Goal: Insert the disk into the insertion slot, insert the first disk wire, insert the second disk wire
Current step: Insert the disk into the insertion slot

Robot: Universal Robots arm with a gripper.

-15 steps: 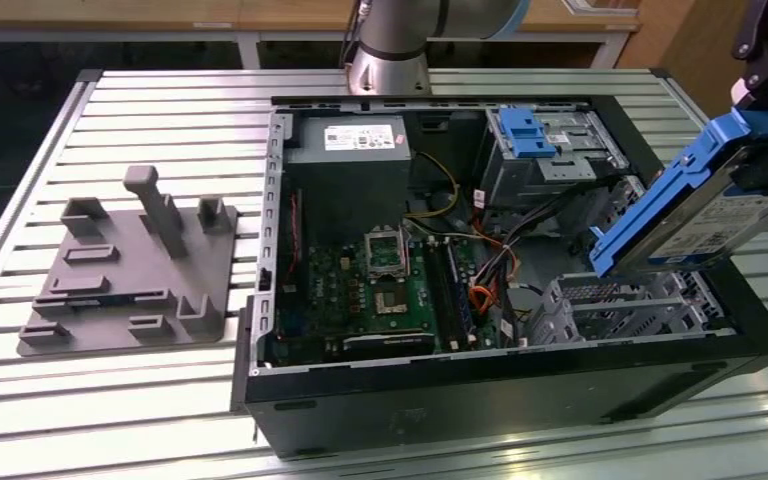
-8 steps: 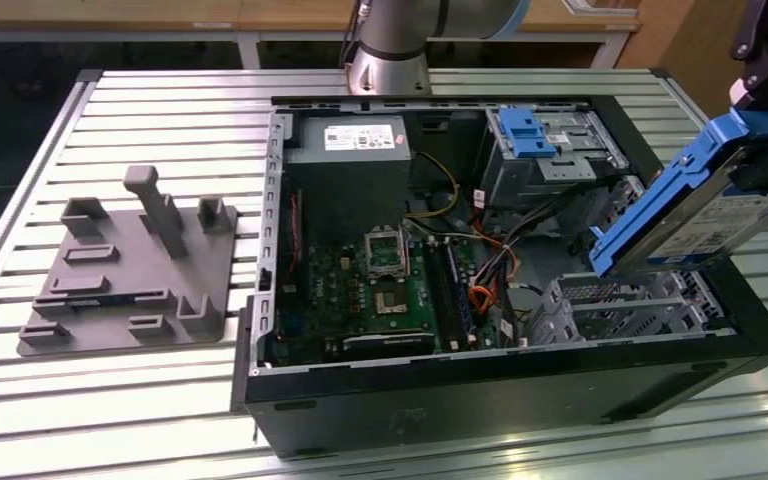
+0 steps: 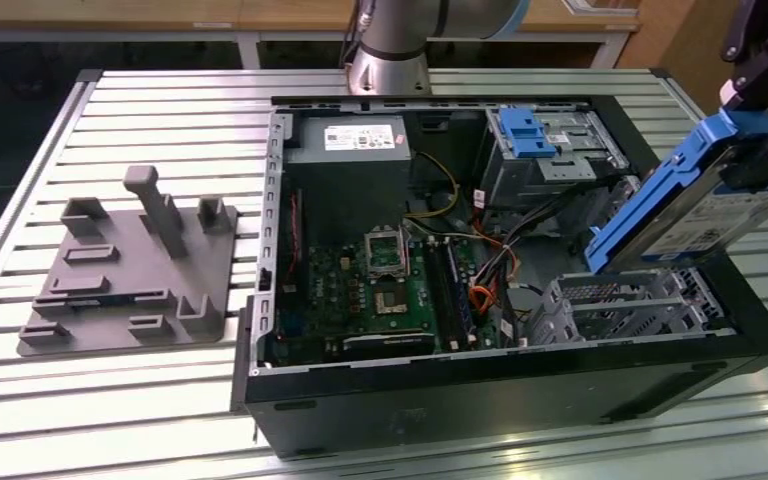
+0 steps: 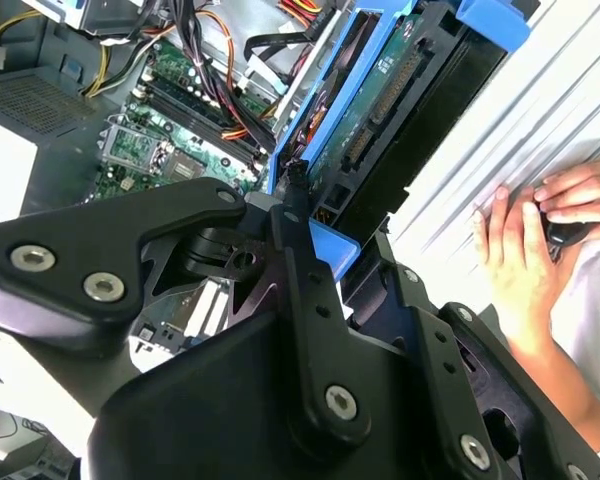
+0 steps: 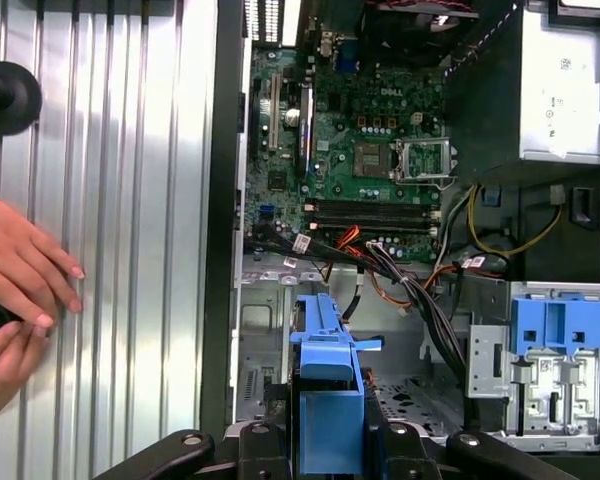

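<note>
Gripper (image 3: 758, 165) clamped on the disk (image 3: 694, 205) holds it tilted over the slot (image 3: 624, 308) in the open computer case (image 3: 491, 378), so insertion looks unfinished and both wire steps seem undone.

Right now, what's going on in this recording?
The robot's gripper is shut on the disk, holding it tilted over the open computer case. The disk's lower end is near the top of the insertion slot, but it is not yet seated inside. In both wrist views a person's hands rest on the table beside the case.
</note>
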